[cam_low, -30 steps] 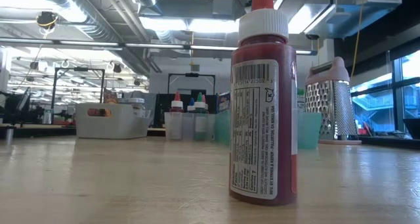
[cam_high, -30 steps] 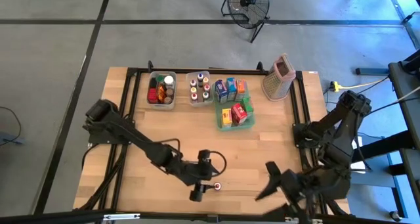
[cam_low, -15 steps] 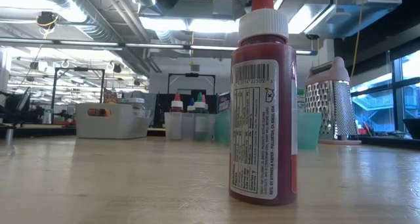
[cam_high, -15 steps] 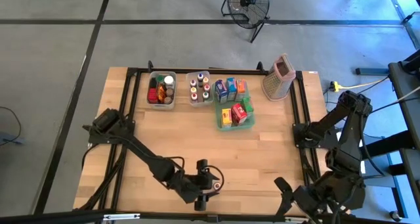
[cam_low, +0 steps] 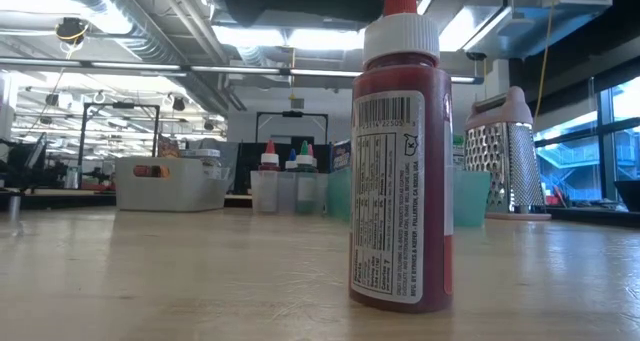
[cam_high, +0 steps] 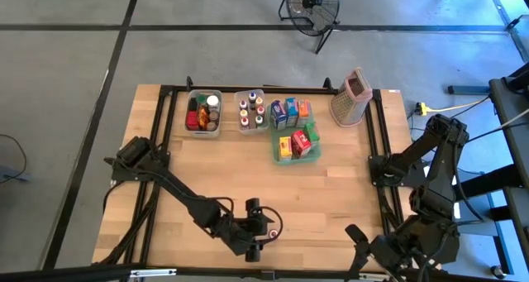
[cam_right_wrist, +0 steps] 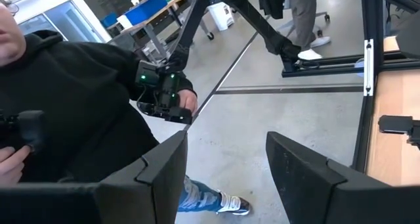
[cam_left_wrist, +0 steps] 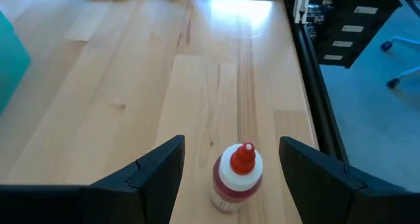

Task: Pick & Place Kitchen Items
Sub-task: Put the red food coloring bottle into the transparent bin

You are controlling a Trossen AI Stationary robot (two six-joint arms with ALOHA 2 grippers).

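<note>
Since a second ago the left gripper point(cam_high: 260, 236) has lowered toward the table, and the right arm has swung off the near right corner; over the last half second almost nothing has shifted. The left gripper's fingers point(cam_left_wrist: 154, 171) are released, spread wide on either side of a small red-capped bottle point(cam_left_wrist: 236, 178) of dark red liquid, not touching it. The bottle stands upright on the wooden table point(cam_high: 339, 183) near the front edge, and it fills the low view point(cam_low: 402, 151).

Along the far edge, from left to right: a clear bin point(cam_high: 189, 110) holding small cans and jars, a second clear bin point(cam_high: 238, 112) with small squeeze bottles point(cam_high: 250, 111) with coloured pointed caps, a flat green tray point(cam_high: 276, 146) carrying blue, orange, red, green and yellow cartons point(cam_high: 292, 125), and a pinkish-grey box grater point(cam_high: 350, 97) standing upright.

The right gripper point(cam_right_wrist: 226, 165) hangs past the table's near right corner, jaws apart and empty. Beyond it a person in a dark hoodie point(cam_right_wrist: 72, 106) stands on the floor.
</note>
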